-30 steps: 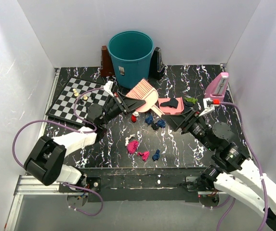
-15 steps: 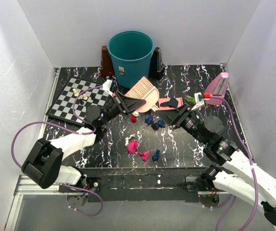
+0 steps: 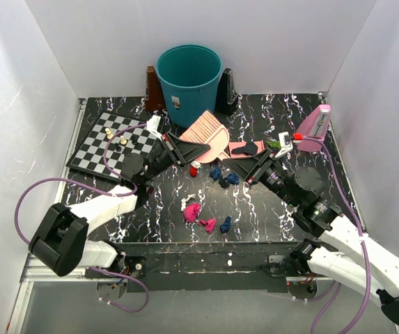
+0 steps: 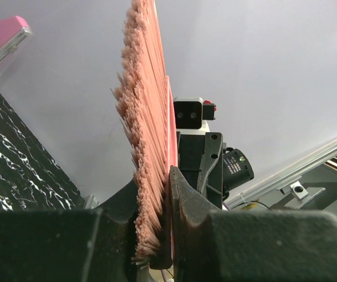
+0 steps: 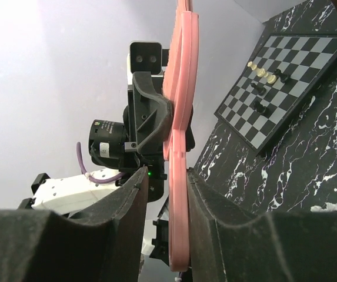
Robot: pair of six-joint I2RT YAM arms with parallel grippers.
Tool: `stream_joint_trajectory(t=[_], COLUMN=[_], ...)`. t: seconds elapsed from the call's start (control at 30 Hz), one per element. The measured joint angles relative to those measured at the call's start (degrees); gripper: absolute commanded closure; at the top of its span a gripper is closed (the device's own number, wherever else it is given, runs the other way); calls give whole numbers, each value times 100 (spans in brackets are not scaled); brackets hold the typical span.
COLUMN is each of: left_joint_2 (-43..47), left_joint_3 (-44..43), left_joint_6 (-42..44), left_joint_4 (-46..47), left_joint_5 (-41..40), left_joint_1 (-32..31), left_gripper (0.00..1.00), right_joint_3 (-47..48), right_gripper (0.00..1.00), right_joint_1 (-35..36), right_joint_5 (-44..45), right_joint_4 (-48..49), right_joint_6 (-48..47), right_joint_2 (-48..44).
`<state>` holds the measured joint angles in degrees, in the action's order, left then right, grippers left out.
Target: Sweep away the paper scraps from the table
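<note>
A peach-pink hand brush (image 3: 206,131) hangs over the table (image 3: 255,209), its bristles (image 4: 147,117) clamped in my shut left gripper (image 3: 178,147) (image 4: 156,235). The brush's pink handle (image 5: 180,176) stands between the fingers of my right gripper (image 3: 239,165) (image 5: 167,194). One pad touches it and a narrow gap shows at the other. Paper scraps lie below: blue ones (image 3: 216,172), magenta ones (image 3: 192,211) and a green one (image 3: 276,145). A pink dustpan (image 3: 241,148) lies flat with a dark scrap (image 3: 253,147) on it.
A teal bin (image 3: 189,73) stands at the back, with a brown object (image 3: 152,87) and a black one (image 3: 227,90) beside it. A chessboard (image 3: 112,142) with small pieces lies at the left. A pink object (image 3: 314,125) leans at the right. White walls close three sides.
My right gripper has moved left to the brush handle and its jaws have narrowed round it. The left gripper has kept its hold on the bristles and barely moved.
</note>
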<state>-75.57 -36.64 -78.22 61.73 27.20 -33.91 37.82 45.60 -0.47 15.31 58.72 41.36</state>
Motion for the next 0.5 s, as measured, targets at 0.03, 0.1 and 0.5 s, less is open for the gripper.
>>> stream_joint_trajectory(t=[0.03, 0.1, 0.5], left_joint_2=[0, 0, -9], left_joint_3=[9, 31, 70], left_joint_6=[0, -2, 0], left_joint_4=[4, 13, 264], left_joint_5=[-4, -20, -81], left_joint_1=[-7, -7, -63], left_gripper=[100, 100, 54], right_joint_3=[0, -2, -17], right_gripper=[64, 66, 99], right_joint_1=[-2, -2, -22], right_joint_5=[0, 0, 42], right_joint_4=[-2, 0, -7], right_joint_6=[9, 33, 173], right_joint_2=[2, 9, 11])
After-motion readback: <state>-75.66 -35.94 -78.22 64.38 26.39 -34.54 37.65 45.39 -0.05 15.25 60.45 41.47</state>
